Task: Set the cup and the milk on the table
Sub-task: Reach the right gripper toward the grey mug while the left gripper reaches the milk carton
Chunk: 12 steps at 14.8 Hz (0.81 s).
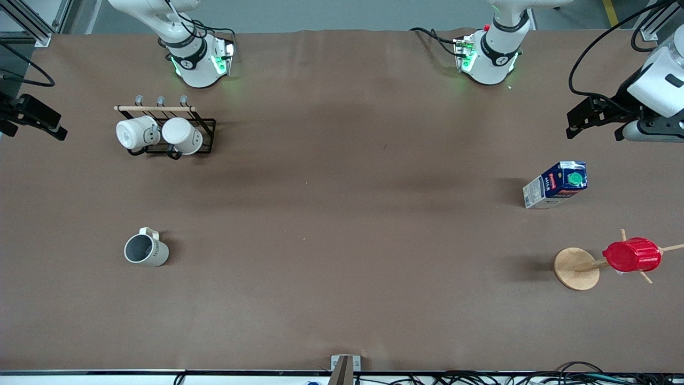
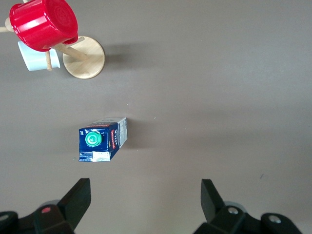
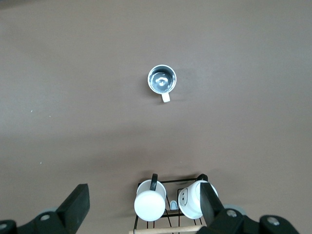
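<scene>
Apparently done: the cup (image 1: 146,250) and the milk (image 1: 556,185) stand upright on the table (image 1: 342,240), well apart. Left gripper (image 2: 145,200) and right gripper (image 3: 145,204) hang high, spread, empty.

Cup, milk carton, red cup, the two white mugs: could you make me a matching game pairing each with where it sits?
Things:
1. cup
2. milk
3. red ribbed cup
4. two white mugs

Places:
A. hung on a black wire rack
B. standing on the table, toward the left arm's end
C. on a peg of a wooden stand
D. upright on the table, toward the right arm's end

Pairs: 1-D, 2-B, 3-C, 4-A
</scene>
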Tool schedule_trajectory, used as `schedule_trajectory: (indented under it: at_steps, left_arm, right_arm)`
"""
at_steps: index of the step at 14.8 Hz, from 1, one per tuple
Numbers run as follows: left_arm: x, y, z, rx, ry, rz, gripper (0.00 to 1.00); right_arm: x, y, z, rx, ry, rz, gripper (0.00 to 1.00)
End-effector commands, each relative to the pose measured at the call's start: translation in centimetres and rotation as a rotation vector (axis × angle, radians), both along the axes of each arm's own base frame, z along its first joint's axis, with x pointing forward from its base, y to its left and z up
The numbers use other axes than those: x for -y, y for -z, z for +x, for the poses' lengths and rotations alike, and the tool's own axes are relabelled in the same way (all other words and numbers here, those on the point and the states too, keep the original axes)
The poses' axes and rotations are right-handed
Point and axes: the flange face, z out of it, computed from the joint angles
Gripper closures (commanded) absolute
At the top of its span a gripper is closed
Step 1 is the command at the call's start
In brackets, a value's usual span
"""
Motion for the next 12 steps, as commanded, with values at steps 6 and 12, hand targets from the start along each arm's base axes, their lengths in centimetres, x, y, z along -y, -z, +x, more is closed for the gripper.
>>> schedule_trajectory:
  at_steps: [6,12]
  left_arm:
    - [0.3,0.2,-0.6,0.012,-0.039,0.023,0.01]
    - [-1.5,0.8,-0.4,0.000,-0.062,0.022,0.05]
  right_arm:
    - [0.1,-0.4,0.1,-0.003,-0.008,0.018,0.00]
    - [0.3,-0.3,0.1,-0.005,-0.006,0.015,0.00]
